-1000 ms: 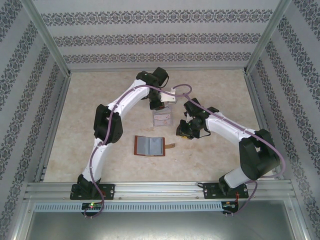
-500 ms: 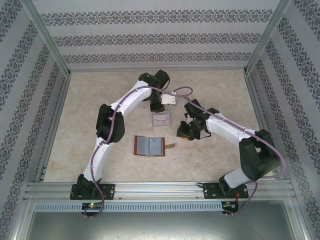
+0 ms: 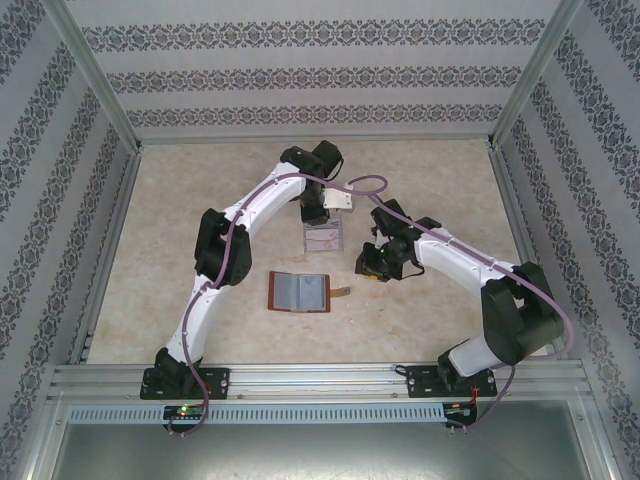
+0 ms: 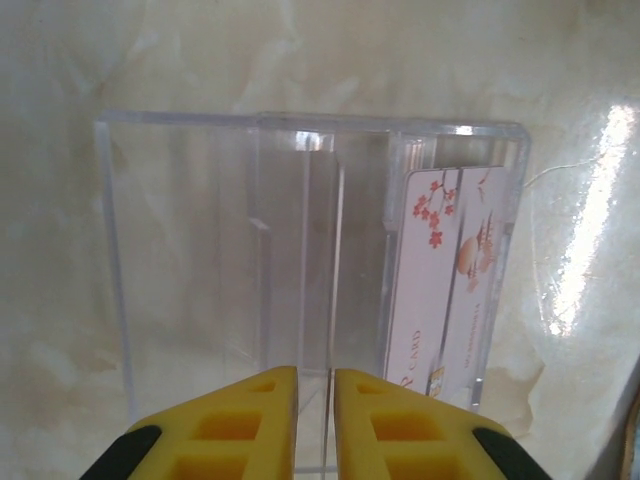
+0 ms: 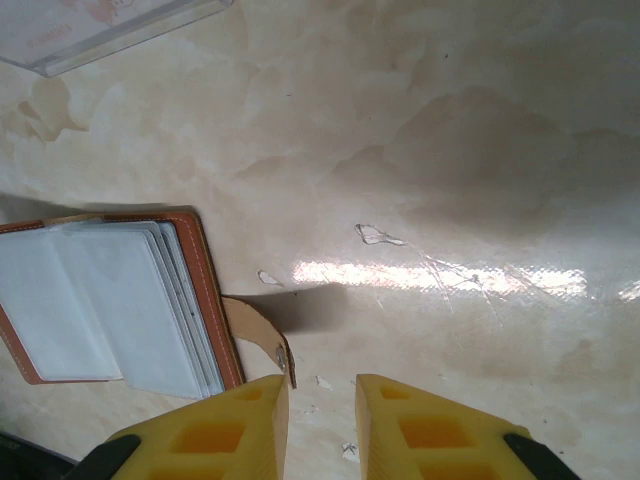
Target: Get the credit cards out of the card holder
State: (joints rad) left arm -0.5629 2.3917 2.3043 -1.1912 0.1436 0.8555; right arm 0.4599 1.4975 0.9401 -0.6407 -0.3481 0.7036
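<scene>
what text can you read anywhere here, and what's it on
"CARD", sideways on the pale card in the clear rack; the letter before it looks like P.
Small print near it: too small to read.
On the card holder: no text seen.

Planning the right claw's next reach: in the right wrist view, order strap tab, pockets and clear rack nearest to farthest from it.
1. The strap tab, just left of the right claw.
2. The pockets, farther left.
3. The clear rack, far top-left corner.
</scene>
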